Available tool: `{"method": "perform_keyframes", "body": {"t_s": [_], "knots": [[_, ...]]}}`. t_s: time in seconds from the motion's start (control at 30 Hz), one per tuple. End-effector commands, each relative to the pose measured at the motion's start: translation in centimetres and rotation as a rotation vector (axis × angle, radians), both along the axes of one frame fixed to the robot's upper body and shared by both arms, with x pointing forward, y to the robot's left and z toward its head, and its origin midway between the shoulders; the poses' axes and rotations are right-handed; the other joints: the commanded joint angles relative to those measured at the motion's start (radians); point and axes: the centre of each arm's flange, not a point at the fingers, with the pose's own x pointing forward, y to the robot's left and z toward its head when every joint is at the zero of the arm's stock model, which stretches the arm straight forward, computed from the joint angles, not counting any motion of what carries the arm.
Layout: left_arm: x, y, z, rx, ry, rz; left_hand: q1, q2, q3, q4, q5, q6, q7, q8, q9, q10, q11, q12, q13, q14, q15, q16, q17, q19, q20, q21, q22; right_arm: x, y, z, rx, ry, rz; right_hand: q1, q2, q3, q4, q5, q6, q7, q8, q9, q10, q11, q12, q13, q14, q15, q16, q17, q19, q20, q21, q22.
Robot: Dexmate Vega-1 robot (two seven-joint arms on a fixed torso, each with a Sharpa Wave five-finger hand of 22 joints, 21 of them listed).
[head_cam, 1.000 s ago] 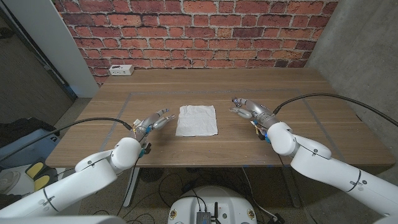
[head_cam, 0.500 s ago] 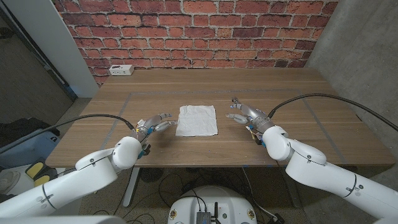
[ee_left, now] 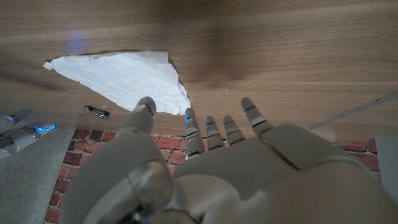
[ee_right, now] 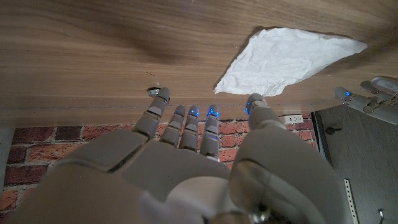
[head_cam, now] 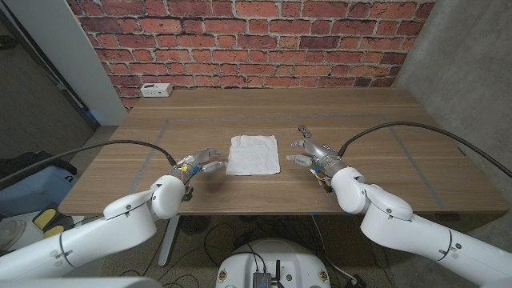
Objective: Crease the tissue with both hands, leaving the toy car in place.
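The left hand [head_cam: 200, 162] and the right hand [head_cam: 313, 151] are both empty with fingers spread, flanking the tissue [head_cam: 253, 154], which lies flat mid-tabletop between them; the left is nearer.

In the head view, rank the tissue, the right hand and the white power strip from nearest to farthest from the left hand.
1. Tissue: just beside the left hand, table centre.
2. Right hand: beyond the tissue's other side.
3. White power strip: far-left corner, by the brick wall.
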Motion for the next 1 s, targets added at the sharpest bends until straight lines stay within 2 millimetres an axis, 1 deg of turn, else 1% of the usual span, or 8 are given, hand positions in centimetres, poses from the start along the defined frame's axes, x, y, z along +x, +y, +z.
{"method": "perform_keyframes", "body": {"t_s": [0.03, 0.27, 0.37, 0.4, 0.5, 0.67, 0.87, 1.0], "knots": [[-0.6, -0.7, 0.5, 0.131, -0.033, 0.077, 0.036, -0.01, 0.009, -0.001, 0.01, 0.029, -0.004, 0.009, 0.002, 0.004, -0.009, -0.004, 0.003, 0.009, 0.003, 0.0, 0.003, 0.016, 0.002, -0.007, 0.002, -0.8, 1.6, -0.8, -0.062, -0.012, -0.004, 0.03, -0.012, 0.005, -0.006, 0.004, 0.021, -0.002, 0.01, 0.003, 0.023, 0.001, 0.005, 0.003, 0.015, -0.005, 0.003, 0.002, 0.018, 0.001, 0.005, 0.005], [-0.7, -1.2, 0.7, 0.196, -0.051, 0.121, 0.11, -0.033, 0.018, -0.002, 0.016, 0.083, -0.014, 0.016, 0.003, 0.004, -0.018, -0.007, 0.003, 0.008, 0.005, -0.002, 0.003, 0.032, -0.001, -0.021, 0.002, -0.9, 2.2, -1.0, -0.094, -0.024, -0.007, 0.102, -0.046, 0.016, -0.012, 0.017, 0.045, -0.011, 0.011, 0.003, 0.028, -0.02, -0.002, 0.003, 0.024, -0.019, -0.003, 0.003, 0.033, -0.006, 0.003, 0.004], [-0.8, -1.4, 0.8, 0.221, -0.061, 0.139, 0.159, -0.046, 0.023, -0.001, 0.019, 0.109, -0.042, 0.017, 0.004, 0.005, -0.023, -0.008, 0.003, 0.009, 0.007, -0.001, 0.003, 0.041, -0.002, -0.031, 0.002, -0.9, 2.4, -0.9, -0.106, -0.03, -0.005, 0.168, -0.069, 0.025, -0.012, 0.028, 0.057, -0.019, 0.009, 0.004, 0.031, -0.041, -0.007, 0.004, 0.027, -0.027, -0.008, 0.004, 0.039, -0.011, 0.0, 0.005], [-0.8, -1.5, 0.8, 0.228, -0.064, 0.144, 0.187, -0.053, 0.025, 0.0, 0.021, 0.122, -0.072, 0.017, 0.004, 0.007, -0.023, -0.009, 0.003, 0.009, 0.008, -0.002, 0.003, 0.048, -0.002, -0.036, 0.003, -0.9, 2.5, -0.9, -0.11, -0.031, -0.004, 0.18, -0.073, 0.026, -0.011, 0.029, 0.064, -0.025, 0.011, 0.004, 0.031, -0.042, -0.008, 0.004, 0.026, -0.029, -0.009, 0.004, 0.043, -0.014, 0.0, 0.005], [-0.8, -1.7, 0.9, 0.254, -0.072, 0.162, 0.239, -0.064, 0.026, 0.002, 0.021, 0.16, -0.115, 0.02, 0.005, 0.015, -0.023, -0.008, 0.003, 0.011, 0.011, -0.002, 0.003, 0.059, -0.004, -0.045, 0.003, -0.7, 2.7, -1.0, -0.116, -0.03, 0.007, 0.216, -0.084, 0.029, -0.01, 0.035, 0.075, -0.04, 0.01, 0.005, 0.031, -0.05, -0.011, 0.004, 0.026, -0.036, -0.012, 0.005, 0.045, -0.023, -0.002, 0.005], [-0.7, -2.0, 1.0, 0.28, -0.076, 0.179, 0.275, -0.069, 0.025, 0.005, 0.021, 0.19, -0.127, 0.021, 0.005, 0.02, -0.03, -0.008, 0.003, 0.013, 0.007, -0.002, 0.003, 0.066, -0.005, -0.054, 0.003, -0.5, 3.0, -1.1, -0.124, -0.025, 0.027, 0.285, -0.105, 0.025, -0.002, 0.044, 0.109, -0.089, 0.011, 0.005, 0.028, -0.082, -0.017, 0.004, 0.023, -0.048, -0.015, 0.007, 0.045, -0.037, -0.007, 0.006], [-0.6, -2.2, 1.1, 0.307, -0.068, 0.191, 0.321, -0.075, 0.02, 0.009, 0.022, 0.254, -0.129, 0.031, 0.007, 0.03, -0.037, -0.007, 0.002, 0.012, 0.007, -0.003, 0.003, 0.07, -0.006, -0.068, 0.003, -0.1, 3.5, -1.1, -0.138, -0.005, 0.044, 0.325, -0.118, 0.011, 0.007, 0.049, 0.122, -0.148, 0.004, 0.006, 0.015, -0.103, -0.024, 0.004, 0.007, -0.064, -0.02, 0.01, 0.036, -0.059, -0.014, 0.008], [-0.3, -2.4, 1.3, 0.327, -0.044, 0.187, 0.341, -0.086, 0.011, 0.01, 0.023, 0.27, -0.132, 0.028, 0.007, 0.026, -0.03, -0.01, 0.003, 0.002, 0.011, -0.006, 0.003, 0.066, -0.003, -0.078, 0.003, 0.1, 3.7, -1.1, -0.136, 0.009, 0.052, 0.344, -0.121, 0.002, 0.011, 0.052, 0.123, -0.17, -0.001, 0.007, -0.001, -0.12, -0.029, 0.005, -0.012, -0.073, -0.025, 0.012, 0.026, -0.074, -0.018, 0.008]]}}
